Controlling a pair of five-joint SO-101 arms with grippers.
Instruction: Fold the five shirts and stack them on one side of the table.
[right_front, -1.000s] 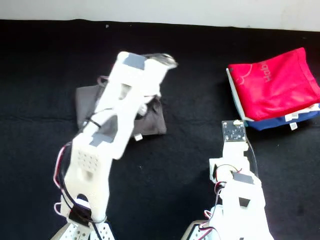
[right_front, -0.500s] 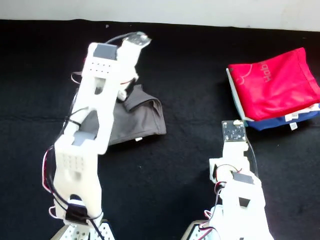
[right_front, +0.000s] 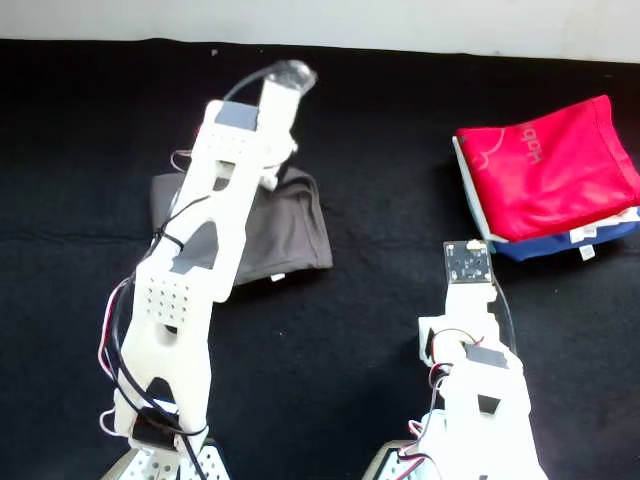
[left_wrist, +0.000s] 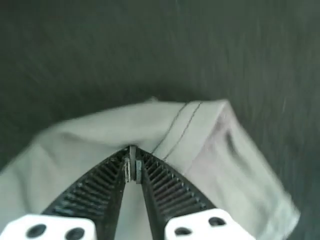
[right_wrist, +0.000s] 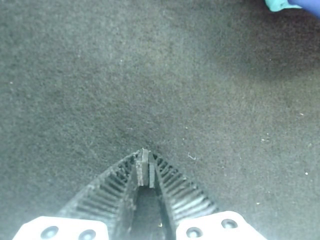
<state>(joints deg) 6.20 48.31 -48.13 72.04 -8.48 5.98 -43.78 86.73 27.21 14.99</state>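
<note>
Grey shirt, folded, left of centre on black worktop, well apart from red-topped stack at right. Left jaws closed over its far edge, apparently empty; right jaws closed, empty. Advice: pinch all layers together before carrying to stack.

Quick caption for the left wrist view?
Shut left gripper poised over the folded grey shirt on the black table.

White lettering is printed on the red shirt, which is laid on top of the stack near the right edge of the tabletop. Its words cannot be made out. Small white tags are seen on the blue shirt and the grey shirt, and nothing on them can be read.
</note>
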